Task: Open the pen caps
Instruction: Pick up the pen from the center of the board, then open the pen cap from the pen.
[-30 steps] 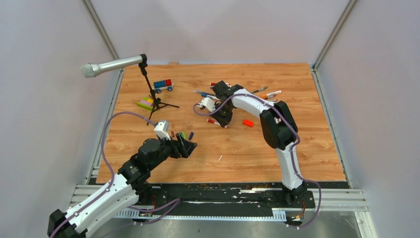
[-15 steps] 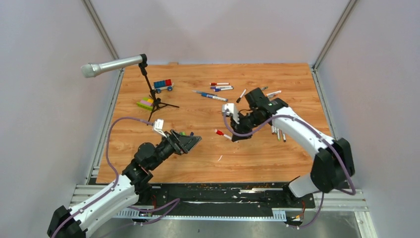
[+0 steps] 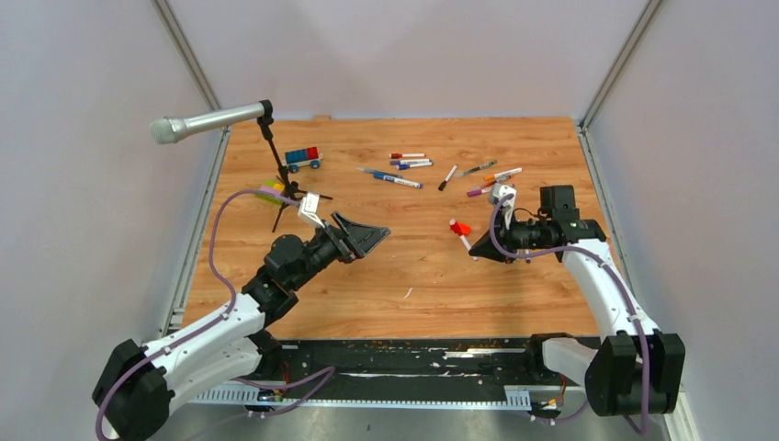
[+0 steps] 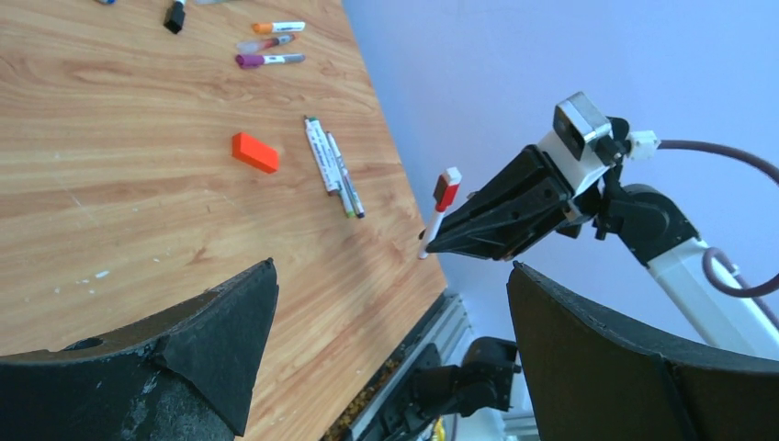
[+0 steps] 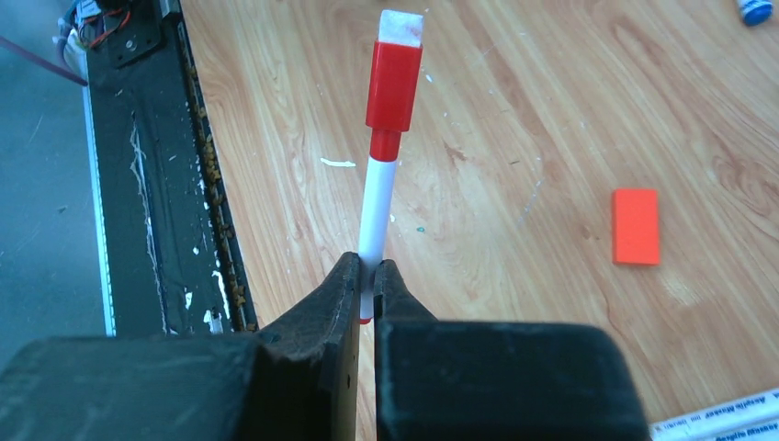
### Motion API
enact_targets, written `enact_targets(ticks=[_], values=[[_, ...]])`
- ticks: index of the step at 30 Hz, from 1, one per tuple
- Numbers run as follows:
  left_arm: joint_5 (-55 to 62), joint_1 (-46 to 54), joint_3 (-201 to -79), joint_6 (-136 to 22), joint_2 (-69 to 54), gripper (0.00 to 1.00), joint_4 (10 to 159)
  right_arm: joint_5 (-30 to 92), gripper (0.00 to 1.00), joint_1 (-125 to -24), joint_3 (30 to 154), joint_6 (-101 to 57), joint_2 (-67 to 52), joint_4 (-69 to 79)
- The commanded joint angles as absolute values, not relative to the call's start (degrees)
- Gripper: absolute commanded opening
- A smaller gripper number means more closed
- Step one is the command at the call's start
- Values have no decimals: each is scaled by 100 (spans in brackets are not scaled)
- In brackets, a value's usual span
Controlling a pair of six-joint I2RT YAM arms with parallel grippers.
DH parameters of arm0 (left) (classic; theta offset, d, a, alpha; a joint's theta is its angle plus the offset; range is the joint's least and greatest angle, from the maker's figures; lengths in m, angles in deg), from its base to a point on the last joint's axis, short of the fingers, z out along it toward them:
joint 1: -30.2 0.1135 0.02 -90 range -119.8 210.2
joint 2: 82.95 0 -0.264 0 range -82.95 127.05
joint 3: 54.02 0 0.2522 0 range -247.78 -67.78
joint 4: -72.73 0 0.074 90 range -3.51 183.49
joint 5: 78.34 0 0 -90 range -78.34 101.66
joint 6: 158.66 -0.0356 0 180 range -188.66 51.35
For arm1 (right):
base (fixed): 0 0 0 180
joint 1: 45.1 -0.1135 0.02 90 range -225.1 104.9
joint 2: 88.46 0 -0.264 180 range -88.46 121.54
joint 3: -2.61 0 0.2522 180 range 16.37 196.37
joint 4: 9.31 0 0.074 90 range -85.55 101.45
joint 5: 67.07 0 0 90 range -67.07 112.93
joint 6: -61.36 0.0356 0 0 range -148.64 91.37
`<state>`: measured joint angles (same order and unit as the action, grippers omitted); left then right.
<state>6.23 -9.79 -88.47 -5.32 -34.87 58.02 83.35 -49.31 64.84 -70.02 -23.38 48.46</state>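
**A:** Where is the right gripper (image 3: 480, 254)?

**B:** It is raised off the table (image 3: 367, 294), near the orange block (image 5: 636, 226). Its fingers are pressed together on the white barrel of the red pen (image 5: 377, 207), close to the tail end.

**A:** And the cap?

**B:** The red cap (image 5: 395, 87) sits on the pen, at the end pointing away from the fingers. Pen and cap are both in the air. The block lies flat on the wood, below them and to one side.

**A:** What about the left gripper (image 4: 393, 268)?

**B:** It is well apart from the block and also off the table. Its fingers are spread wide with nothing between them. It faces the block, with the held pen in its view.

**A:** Any more pens?

**B:** Three pens (image 4: 323, 156) lie side by side just beside the block, on the wood. The other pens (image 3: 407, 161) are scattered well beyond the block, toward the far edge of the table. I cannot tell at that size whether every one of them has its cap on.
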Motion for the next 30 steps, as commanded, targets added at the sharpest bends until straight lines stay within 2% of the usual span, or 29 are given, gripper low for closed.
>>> enact_targets(ticks=[1, 3, 8, 11, 16, 23, 30], values=[[862, -988, -9443, -1635, -3511, 100, 6466, 8929, 0, -4567, 6379, -7090, -2492, 4689], [949, -989, -9390, -1697, -3455, 100, 6404, 8948, 0, -4363, 6279, -7178, -2561, 4694], [392, -996, -9318, -1685, -2524, 100, 5095, 8819, 0, -4369, 6392, -7515, -2408, 4836], [296, -1011, -9285, -1141, -1809, 100, 3786, 8941, 0, -4379, 6664, -7514, -2114, 5197], [628, -1489, -9687, -837, -869, 100, 2799, 9017, 0, -4393, 6404, -7276, -2245, 4869], [828, -2137, -10445, -822, 96, 100, 2662, 8913, 0, -4481, 6383, -7110, -2079, 4705], [1755, -2463, -10811, -887, 239, 93, 3722, 8765, 0, -4811, 6384, -7046, -2002, 4599]])
